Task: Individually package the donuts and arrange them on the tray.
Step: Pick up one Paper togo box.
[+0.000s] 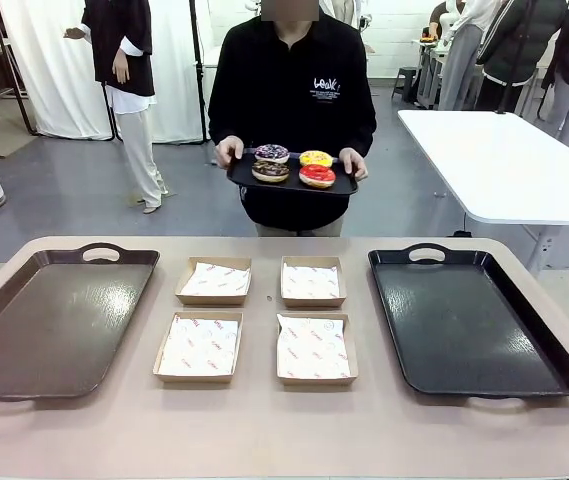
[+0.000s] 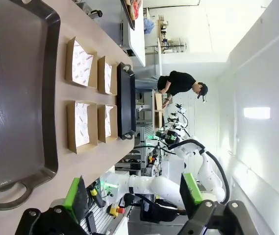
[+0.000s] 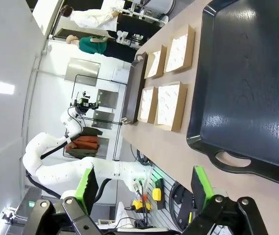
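Observation:
A person at the far side of the table holds a small black serving tray (image 1: 239,175) with several donuts on it: purple (image 1: 272,153), yellow (image 1: 316,158), chocolate-brown (image 1: 270,171) and red (image 1: 317,176). On the table a large brown tray (image 1: 49,320) lies at the left and a large black tray (image 1: 469,320) at the right. My left gripper (image 2: 133,193) is open over the table's near edge beside the brown tray (image 2: 16,98). My right gripper (image 3: 144,186) is open as well, off the handle end of the black tray (image 3: 247,73). Neither holds anything.
Several open cardboard boxes lined with printed paper (image 1: 199,348) (image 1: 312,282) sit in a two-by-two block between the trays, also seen as boxes (image 2: 80,125) and boxes (image 3: 171,105). A white table (image 1: 504,165) stands behind at the right.

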Action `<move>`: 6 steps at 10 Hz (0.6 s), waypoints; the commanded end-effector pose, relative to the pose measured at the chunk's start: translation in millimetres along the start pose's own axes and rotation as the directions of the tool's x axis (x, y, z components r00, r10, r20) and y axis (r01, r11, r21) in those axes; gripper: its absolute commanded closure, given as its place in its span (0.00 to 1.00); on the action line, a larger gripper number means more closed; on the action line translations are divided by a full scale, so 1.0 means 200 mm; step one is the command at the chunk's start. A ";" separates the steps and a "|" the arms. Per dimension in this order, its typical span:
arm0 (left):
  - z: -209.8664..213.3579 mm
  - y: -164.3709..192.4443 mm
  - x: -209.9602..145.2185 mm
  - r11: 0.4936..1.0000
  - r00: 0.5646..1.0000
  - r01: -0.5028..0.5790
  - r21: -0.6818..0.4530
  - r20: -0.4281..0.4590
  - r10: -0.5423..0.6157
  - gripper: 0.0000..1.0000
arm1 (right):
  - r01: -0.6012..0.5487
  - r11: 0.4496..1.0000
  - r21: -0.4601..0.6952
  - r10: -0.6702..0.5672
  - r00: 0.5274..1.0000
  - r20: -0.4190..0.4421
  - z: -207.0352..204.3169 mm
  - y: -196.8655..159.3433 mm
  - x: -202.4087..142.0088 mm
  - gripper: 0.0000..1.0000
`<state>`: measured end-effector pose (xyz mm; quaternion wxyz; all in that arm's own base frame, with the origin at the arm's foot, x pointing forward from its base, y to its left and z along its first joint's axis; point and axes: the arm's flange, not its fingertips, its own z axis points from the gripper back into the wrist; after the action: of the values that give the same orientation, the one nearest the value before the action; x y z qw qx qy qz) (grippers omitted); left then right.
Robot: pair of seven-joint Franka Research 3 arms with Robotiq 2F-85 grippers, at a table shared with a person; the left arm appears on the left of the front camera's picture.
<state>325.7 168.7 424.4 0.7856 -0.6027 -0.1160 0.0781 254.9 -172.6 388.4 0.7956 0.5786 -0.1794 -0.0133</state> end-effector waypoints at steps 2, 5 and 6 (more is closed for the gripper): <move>-0.01 0.00 -0.01 1.000 1.000 0.000 -0.002 0.001 0.000 0.00 | 0.004 1.000 0.008 -0.004 1.000 0.011 0.01 -0.01 0.00 0.00; -0.01 0.00 -0.01 1.000 1.000 0.000 -0.002 0.001 0.000 0.00 | 0.004 1.000 0.008 -0.004 1.000 0.011 0.01 -0.01 0.00 0.00; -0.01 0.00 -0.01 1.000 1.000 0.000 -0.002 0.001 0.000 0.00 | 0.004 1.000 0.008 -0.004 1.000 0.011 0.01 -0.01 0.00 0.00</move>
<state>325.5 168.4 423.8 0.7854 -0.6031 -0.1155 0.0784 254.5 -173.6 387.3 0.7953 0.5789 -0.1793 -0.0159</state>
